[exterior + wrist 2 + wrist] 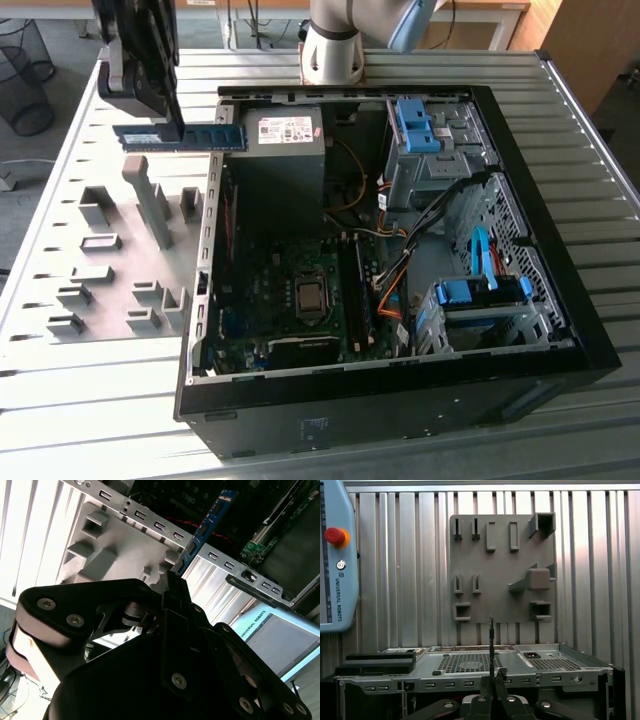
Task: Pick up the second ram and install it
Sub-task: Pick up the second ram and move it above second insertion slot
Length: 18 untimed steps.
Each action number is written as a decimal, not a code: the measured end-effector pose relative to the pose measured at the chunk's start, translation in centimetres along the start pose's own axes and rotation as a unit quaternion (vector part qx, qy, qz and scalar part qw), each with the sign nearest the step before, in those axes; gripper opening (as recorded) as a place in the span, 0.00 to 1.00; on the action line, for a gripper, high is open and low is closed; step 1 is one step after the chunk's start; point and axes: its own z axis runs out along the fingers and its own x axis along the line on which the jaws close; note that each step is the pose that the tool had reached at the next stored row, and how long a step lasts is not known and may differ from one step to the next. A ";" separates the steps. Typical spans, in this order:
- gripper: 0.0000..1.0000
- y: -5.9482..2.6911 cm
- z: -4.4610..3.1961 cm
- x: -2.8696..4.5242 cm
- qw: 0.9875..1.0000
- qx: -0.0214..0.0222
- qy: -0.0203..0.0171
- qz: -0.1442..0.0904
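At ten o'clock of the open black computer case [590, 340], the long blue circuit-board ram [215, 138] is clamped in the black claw [177, 127], long axis level, nine to three o'clock.

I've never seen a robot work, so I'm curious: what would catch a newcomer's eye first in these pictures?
First, the black pincer at the exterior view's upper left, clamped on a blue ram stick that it holds level above the table. Then the big open computer case in the middle, its green board, cables and blue brackets laid bare. On the exterior view's left of it lies a grey holder plate studded with small blocks.
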 end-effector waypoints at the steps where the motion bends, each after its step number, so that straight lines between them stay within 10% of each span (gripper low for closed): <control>1: 0.13 -0.11 0.00 0.00 1.000 0.000 0.000 0.000; 18: 0.13 -1.92 0.00 -0.08 1.000 0.000 0.000 0.000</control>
